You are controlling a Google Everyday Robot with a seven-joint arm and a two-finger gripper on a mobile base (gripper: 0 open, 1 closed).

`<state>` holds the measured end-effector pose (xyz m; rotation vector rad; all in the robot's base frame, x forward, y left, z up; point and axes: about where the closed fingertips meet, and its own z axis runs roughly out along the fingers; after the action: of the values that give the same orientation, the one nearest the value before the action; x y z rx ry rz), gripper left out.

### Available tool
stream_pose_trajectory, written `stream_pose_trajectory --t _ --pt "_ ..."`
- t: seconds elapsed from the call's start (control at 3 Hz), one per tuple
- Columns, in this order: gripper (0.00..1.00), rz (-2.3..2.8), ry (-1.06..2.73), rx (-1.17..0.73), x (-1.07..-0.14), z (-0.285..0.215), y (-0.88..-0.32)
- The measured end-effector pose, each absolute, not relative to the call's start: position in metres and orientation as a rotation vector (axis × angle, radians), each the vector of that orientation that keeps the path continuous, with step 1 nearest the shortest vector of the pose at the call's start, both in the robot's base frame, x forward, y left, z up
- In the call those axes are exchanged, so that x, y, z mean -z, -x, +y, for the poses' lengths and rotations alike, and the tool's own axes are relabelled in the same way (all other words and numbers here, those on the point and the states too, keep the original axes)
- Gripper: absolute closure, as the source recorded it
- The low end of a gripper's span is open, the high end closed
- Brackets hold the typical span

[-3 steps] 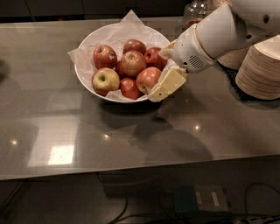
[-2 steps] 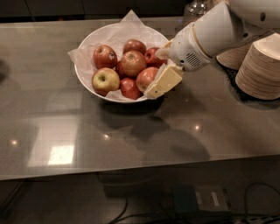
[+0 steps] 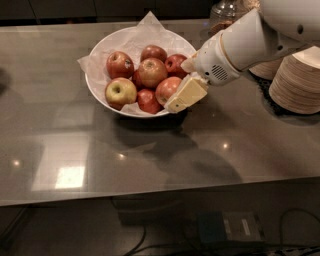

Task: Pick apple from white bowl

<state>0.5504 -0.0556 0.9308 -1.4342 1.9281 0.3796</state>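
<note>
The white bowl (image 3: 100,55), lined with crinkled white paper, stands on the grey counter and holds several apples. The large orange-red apple (image 3: 166,89) lies at the bowl's right front. My gripper (image 3: 179,86) is at the bowl's right rim, low over it, and looks open. Its cream lower finger (image 3: 186,94) lies right against the apple's right side, and the other finger (image 3: 189,63) is behind, near a dark red apple (image 3: 175,64). It holds nothing. A yellow-green apple (image 3: 120,92) sits at the bowl's left front.
My white arm (image 3: 250,42) reaches in from the upper right. Stacks of beige paper bowls (image 3: 298,80) stand at the right edge of the counter. A glass jar (image 3: 226,11) stands behind the arm. The counter's front edge (image 3: 150,196) runs across below.
My gripper has crept a little left, closer against the orange-red apple. The apples and the bowl have not moved.
</note>
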Motion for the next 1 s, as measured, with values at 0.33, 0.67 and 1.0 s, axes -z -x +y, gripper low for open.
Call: stream_pose_trajectory --t 0.33,0.67,1.0 --pt "0.22 1.962 1.370 -0.352 -0.921 -0.061 -0.556" --pt "0.23 1.990 1.316 -0.336 -0.914 -0.061 -0.562" --pt "0.24 2.005 1.283 -0.352 -0.910 -0.058 -0.567"
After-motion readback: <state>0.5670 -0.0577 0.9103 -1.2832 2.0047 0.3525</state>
